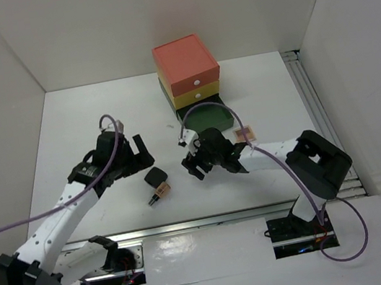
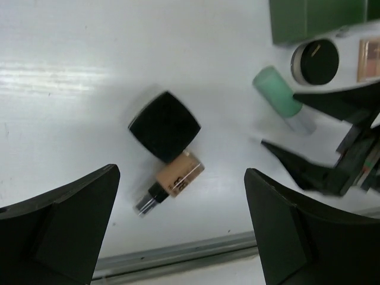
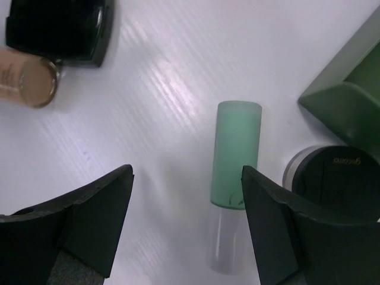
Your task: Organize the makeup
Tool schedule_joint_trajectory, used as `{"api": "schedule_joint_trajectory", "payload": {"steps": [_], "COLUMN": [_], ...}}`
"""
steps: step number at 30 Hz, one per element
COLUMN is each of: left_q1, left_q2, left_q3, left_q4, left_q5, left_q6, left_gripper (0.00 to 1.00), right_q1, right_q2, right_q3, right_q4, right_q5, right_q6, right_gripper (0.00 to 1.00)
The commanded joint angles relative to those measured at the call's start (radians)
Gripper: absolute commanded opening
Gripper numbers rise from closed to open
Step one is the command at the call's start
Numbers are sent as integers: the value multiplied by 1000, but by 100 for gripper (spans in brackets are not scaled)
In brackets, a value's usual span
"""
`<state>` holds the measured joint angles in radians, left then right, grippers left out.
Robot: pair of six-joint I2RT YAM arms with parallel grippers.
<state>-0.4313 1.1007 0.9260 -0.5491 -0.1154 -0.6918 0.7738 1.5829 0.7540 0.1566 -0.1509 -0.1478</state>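
We hold the right arm low over the table point(image 1: 72, 133) and the left one higher, each above its own little cluster. The right gripper point(image 3: 186, 172) has its jaws spread wide and empty, with the mint tube point(image 3: 236, 154) lying flat between them, closer to one finger. The tube's length runs along the fingers, so closing would pinch it across its narrow width, which we judge is why the wrist is turned this way. The left gripper point(image 2: 181, 172) is likewise wide and empty. It hangs over the black square compact point(image 2: 164, 126) and the beige foundation bottle point(image 2: 175, 178), which touch at the compact's near corner.

The drawer box point(image 1: 186, 66) stands at the far middle of the table. Its green drawer point(image 1: 208, 117) is pulled out toward us, presumably to receive the makeup, and we cannot tell what it holds.

We count five cosmetics on the table. There is one mint tube and one round black pot point(image 3: 335, 172) just beside it, both close to the open drawer. There is also one pink palette point(image 1: 245, 132) to the right, one compact and one bottle. The box has three drawers: coral, yellow and green.
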Motion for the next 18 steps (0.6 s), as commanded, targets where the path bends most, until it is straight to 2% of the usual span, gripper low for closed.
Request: {"api": "schedule_joint_trajectory", "payload": {"steps": [1,3,6,8,12,14,15,16,18], "left_q1": [-14,-23,-23,-23,-34,-34,-43,-43,-43], "left_q2": [-120,-189,-226,-226,-226,-217,-207,-206,-197], "left_q3": [-80,-114,-145,-145,-145,-154,-154,-154,-154], "left_q4": [-29,-54,-98,-121,-133,-133,-133,-133,-124], "left_q5": [-15,-15,-29,-41,-41,-41,-41,-32,-32], "left_q6": [-90,-101,-110,-110,-110,-123,-123,-123,-111], "left_gripper": [100,100,100,100,100,100,100,100,100], "right_q1": [2,15,25,34,59,73,82,91,91], "right_q2": [69,110,130,120,92,92,92,59,17], "right_q3": [59,59,59,32,10,10,10,19,45], "right_q4": [34,43,53,81,104,104,104,104,106], "right_q5": [45,56,79,89,132,198,232,244,234], "right_q6": [-29,-29,-10,-10,17,31,31,31,10], "right_gripper": [80,80,60,41,43,30,13,7,3]}}
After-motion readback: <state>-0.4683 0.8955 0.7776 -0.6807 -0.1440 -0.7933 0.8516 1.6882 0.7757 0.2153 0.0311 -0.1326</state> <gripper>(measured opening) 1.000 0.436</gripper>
